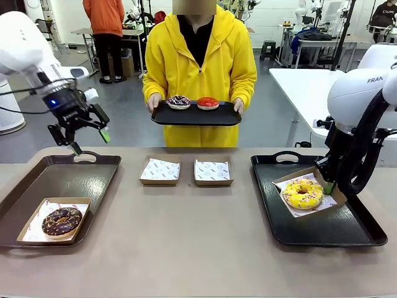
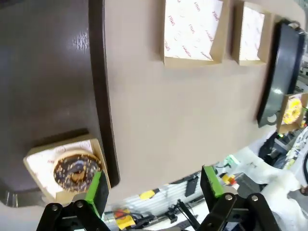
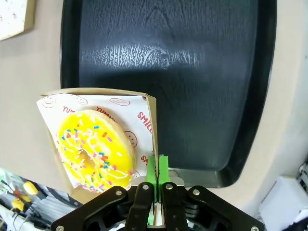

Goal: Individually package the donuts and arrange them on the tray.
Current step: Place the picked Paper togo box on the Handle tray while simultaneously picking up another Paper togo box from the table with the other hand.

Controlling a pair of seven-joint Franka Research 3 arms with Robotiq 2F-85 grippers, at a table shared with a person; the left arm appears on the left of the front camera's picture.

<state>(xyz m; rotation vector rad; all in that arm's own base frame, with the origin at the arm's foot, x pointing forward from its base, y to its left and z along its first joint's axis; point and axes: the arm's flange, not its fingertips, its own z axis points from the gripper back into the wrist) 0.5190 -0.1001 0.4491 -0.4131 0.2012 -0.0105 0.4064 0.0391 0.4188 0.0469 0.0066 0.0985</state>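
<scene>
Donuts across bench, two boxed on trays, two unboxed.
Wide-spread left fingers (image 2: 96, 191) above left tray (image 1: 37, 180) with boxed dark sprinkled donut (image 1: 62, 220); two empty boxes (image 1: 160, 171) mid-bench; person's tray (image 1: 195, 118) bearing sprinkled donut (image 1: 178, 102) and red donut (image 1: 208, 102); right fingers (image 3: 151, 173) pinching box wall (image 3: 153, 130) beside yellow donut (image 1: 303, 193) on right tray (image 1: 322, 231).

Robotics lab: open hall with grey floor (image 1: 133, 124), white work surfaces (image 1: 304, 87), a stool (image 1: 268, 48), equipment stands (image 1: 342, 31), cabled white robot arms (image 1: 28, 49) at a tan surface (image 1: 186, 248).
</scene>
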